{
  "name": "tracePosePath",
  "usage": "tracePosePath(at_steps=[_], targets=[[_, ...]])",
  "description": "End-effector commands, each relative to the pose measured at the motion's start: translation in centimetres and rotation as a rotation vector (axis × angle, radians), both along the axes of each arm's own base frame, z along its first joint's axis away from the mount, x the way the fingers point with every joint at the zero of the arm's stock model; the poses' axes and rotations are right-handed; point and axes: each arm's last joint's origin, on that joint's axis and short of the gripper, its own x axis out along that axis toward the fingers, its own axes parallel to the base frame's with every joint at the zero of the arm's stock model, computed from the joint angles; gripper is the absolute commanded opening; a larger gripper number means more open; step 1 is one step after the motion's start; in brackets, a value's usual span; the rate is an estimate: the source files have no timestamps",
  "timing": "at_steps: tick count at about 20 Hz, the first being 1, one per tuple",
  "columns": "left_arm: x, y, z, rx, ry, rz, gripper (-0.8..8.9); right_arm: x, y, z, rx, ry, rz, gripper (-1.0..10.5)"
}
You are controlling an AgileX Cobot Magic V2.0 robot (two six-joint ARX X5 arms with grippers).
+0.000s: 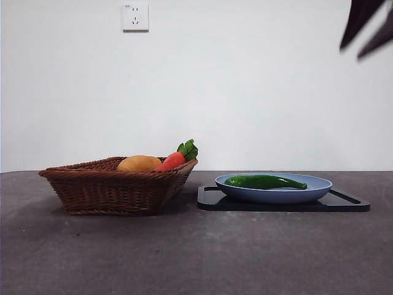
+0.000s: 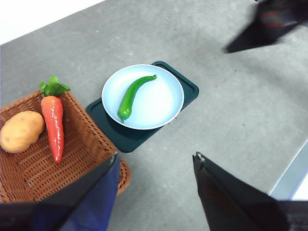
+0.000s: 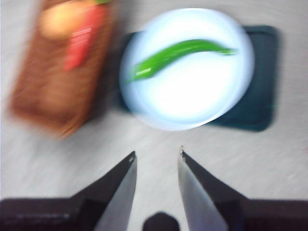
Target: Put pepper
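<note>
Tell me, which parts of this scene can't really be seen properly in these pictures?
- Basket inside: front view, its woven wall hides most of the potato and carrot.
- Basket, potato and carrot: right wrist view, motion blur smears them and the top edge cuts them off.
- Right gripper: front view, only dark tips show at the top corner.
- Basket's near part: left wrist view, hidden behind the left gripper.

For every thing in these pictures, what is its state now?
pepper: lying in the plate, free.
plate: on the dark tray.
carrot: lying in the basket.
potato: in the basket, beside the carrot.
left pincer: open, holding nothing.
right pincer: open, above the table, holding nothing.
</note>
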Motion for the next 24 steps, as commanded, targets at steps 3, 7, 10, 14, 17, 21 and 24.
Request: tracePosePath(at_steps=[3, 7, 10, 14, 17, 21, 24], targets=[[-0.1, -0.1, 0.3, 0.023, -0.009, -0.02, 2.69, -6.3, 1.8, 3.1, -0.004, -0.081, 0.162, 1.5], [-0.2, 0.0, 0.1, 0.041, 0.01, -0.02, 1.54, -10.4, 2.0, 3.6, -0.011, -0.046, 0.255, 1.5], [-0.2, 0.0, 0.0, 0.043, 0.012, -0.021, 0.0, -11.5, 1.9, 3.5, -0.046, -0.049, 0.318, 0.0], [-0.2, 0.0, 0.0, 0.042, 0.012, -0.021, 0.06, -11.5, 1.8, 3.5, -0.048, -0.045, 0.32, 0.1], [-0.2, 0.0, 0.1, 0.038, 0.007, -0.021, 0.08, -11.5, 1.8, 3.5, -0.042, -0.04, 0.309, 0.1], [-0.1, -0.2, 0.4, 0.01, -0.021, -0.021, 0.08, -11.5, 1.8, 3.5, -0.042, -0.04, 0.308, 0.1], [0.0, -0.2, 0.6, -0.003, -0.034, -0.02, 0.08, -11.5, 1.8, 3.5, -0.043, -0.039, 0.308, 0.1]])
